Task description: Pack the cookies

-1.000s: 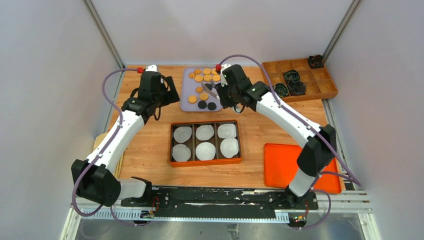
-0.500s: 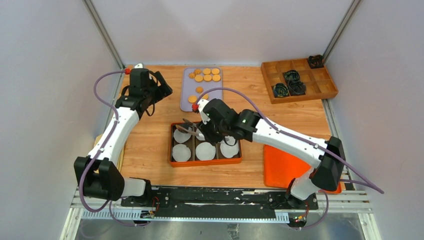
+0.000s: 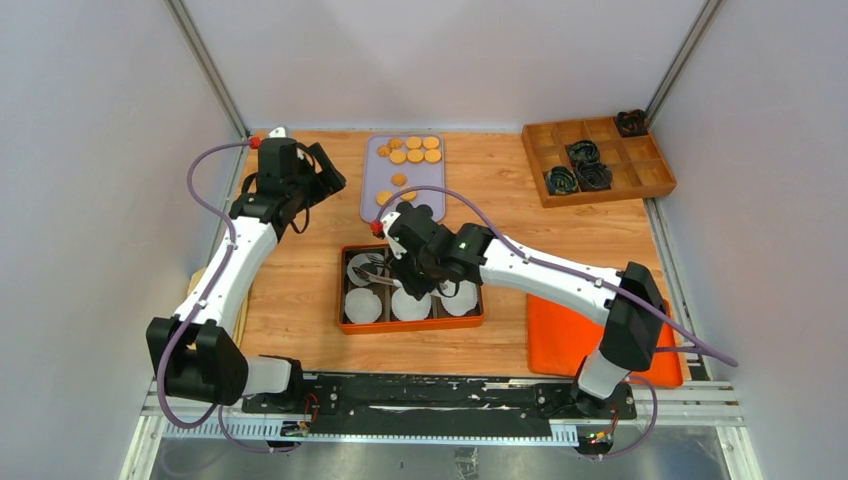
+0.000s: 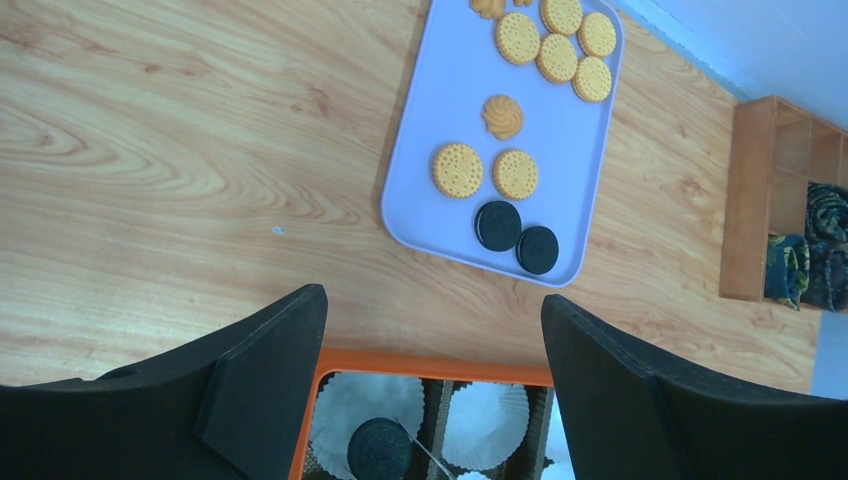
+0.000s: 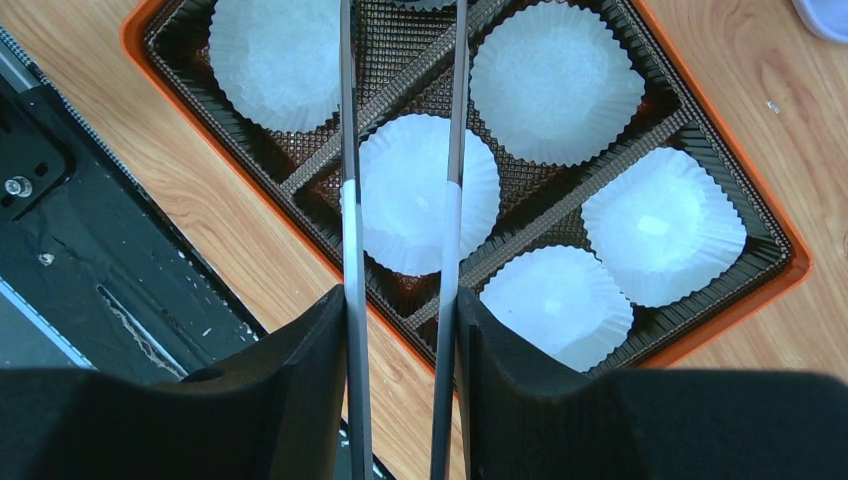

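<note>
1. steel tweezers, pinched in the right gripper, have prongs apart over the box; whether the tips touch anything, we cannot tell.
2. we judge a tip could snag a liner and drag it out.
3. a dark cookie is at a corner liner; golden cookies sit on the tray, several close together.

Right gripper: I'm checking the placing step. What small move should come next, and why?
Probably open the right gripper a little, to let the cookie go if the tips still hold it: in the left wrist view a dark cookie is already at a liner in the box, with a tweezer tip beside it, though whether they touch, we cannot tell.
</note>
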Action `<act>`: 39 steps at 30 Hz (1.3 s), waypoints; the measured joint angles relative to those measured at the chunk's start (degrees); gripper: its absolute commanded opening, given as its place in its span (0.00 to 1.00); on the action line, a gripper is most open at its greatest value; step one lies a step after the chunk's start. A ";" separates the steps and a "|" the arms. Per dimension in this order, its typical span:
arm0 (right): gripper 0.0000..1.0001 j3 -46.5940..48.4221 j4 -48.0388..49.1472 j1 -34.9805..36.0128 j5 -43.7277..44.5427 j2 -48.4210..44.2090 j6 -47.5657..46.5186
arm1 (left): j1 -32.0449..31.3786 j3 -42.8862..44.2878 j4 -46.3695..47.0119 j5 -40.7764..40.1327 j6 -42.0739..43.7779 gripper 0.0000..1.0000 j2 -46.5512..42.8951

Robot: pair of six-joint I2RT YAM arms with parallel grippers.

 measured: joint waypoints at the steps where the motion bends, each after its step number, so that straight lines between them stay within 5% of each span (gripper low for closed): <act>1: 0.09 0.33 -0.13 0.00 0.02 0.52 0.00 | 0.00 0.00 0.00 0.02 0.07 0.86 -0.02; 6: 0.29 2.64 -0.39 0.00 0.50 2.75 0.00 | 0.00 -0.07 0.02 0.09 0.48 0.86 -0.02; 11: 0.38 3.89 -0.31 0.00 1.38 3.91 0.00 | 0.00 -0.31 0.57 0.74 1.11 0.87 -0.02; 28: 0.51 5.42 -0.70 0.00 3.04 4.61 0.00 | 0.00 -0.61 3.02 5.75 2.82 0.89 -0.02; 39: 0.46 6.08 -0.76 0.00 3.93 4.98 0.20 | 0.00 -1.16 3.58 7.15 3.48 0.89 -0.11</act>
